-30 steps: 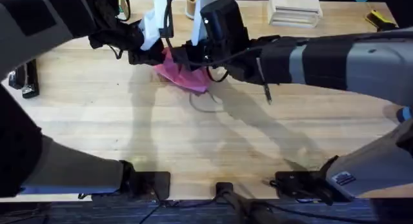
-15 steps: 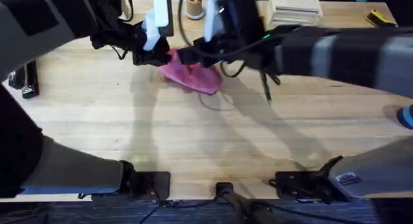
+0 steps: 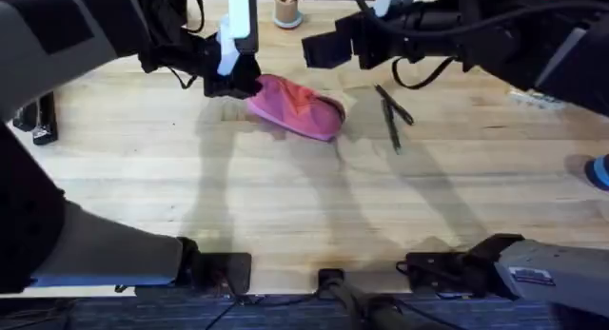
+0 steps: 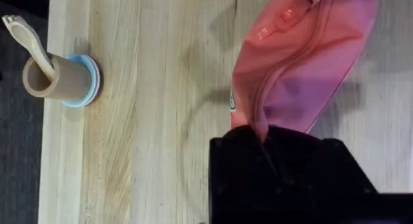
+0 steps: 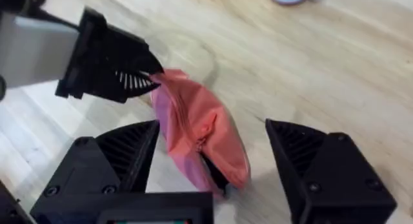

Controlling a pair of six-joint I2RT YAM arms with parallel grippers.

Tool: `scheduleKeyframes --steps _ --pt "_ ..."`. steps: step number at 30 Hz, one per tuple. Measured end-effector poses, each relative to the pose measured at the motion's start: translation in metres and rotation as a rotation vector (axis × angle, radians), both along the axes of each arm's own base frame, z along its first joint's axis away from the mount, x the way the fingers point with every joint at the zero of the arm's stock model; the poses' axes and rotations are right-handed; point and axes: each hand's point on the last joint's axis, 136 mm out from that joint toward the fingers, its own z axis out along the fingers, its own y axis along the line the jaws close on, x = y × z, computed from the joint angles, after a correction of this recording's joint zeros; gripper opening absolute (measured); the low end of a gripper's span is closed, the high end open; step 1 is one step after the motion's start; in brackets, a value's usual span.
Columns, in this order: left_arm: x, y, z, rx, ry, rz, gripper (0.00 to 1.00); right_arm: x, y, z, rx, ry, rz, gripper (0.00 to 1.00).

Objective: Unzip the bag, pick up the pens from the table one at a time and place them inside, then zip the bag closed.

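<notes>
right gripper (image 5: 210, 156) has let go of the bag (image 3: 297, 107) and lifted clear, fingers spread | left gripper (image 3: 238, 75) pinches the bag's left end | bag pink, slumped, near the table's (image 3: 285, 206) far edge | pens (image 3: 391, 113) just right of it

Bag (image 4: 293, 69) end hidden inside left claw (image 4: 284, 143); far end cropped.
</notes>
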Motion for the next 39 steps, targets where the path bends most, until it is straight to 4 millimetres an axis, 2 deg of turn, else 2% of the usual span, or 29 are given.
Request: scheduleKeyframes --steps 11,21,27,39 --pt "0.000 0.000 0.000 0.000 0.001 0.001 0.042 -0.016 -0.007 -0.019 -0.053 0.098 0.004 0.997" --pt "-0.002 -0.007 0.006 -0.056 0.002 -0.017 0.042 -0.022 -0.009 0.000 -0.071 0.130 0.009 0.997" --pt "-0.017 -0.015 0.007 -0.110 0.067 -0.035 0.041 -0.032 -0.014 -0.007 -0.099 0.186 0.010 0.997" --pt "-0.049 -0.018 0.002 -0.139 0.232 -0.033 0.042 -0.035 -0.016 -0.010 -0.109 0.207 0.010 0.997"
